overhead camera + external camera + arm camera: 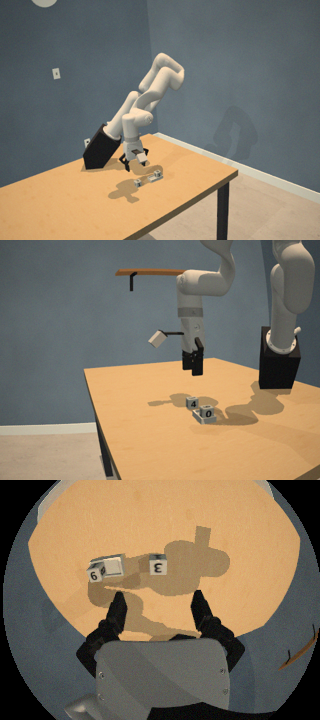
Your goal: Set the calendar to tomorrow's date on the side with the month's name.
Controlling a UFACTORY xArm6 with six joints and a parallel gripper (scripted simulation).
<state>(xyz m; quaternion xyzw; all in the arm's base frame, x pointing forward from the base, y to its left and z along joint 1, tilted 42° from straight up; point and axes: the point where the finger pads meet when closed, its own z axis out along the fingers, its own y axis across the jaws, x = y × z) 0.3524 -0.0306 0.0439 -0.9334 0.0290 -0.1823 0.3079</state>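
The small grey tray (156,179) (208,420) (115,566) lies flat on the table. One white cube (157,173) (206,411) (95,573) stands in its right end as seen in the top view, with a 1 towards that camera and a 0 towards the exterior camera. The tray's other half holds nothing. The second cube (137,183) (192,403) (158,565) stands flat on the table beyond the tray's free end, apart from it, showing a 1 in the top view and a 4 in the exterior view. My gripper (135,167) (192,372) (158,598) is open and empty, well above the table.
The table's front edge (180,209) runs nearer the camera than the tray and cubes in the top view. The arm's black base (101,149) (279,371) stands at the back of the table. A wall shelf (152,272) is on the far wall.
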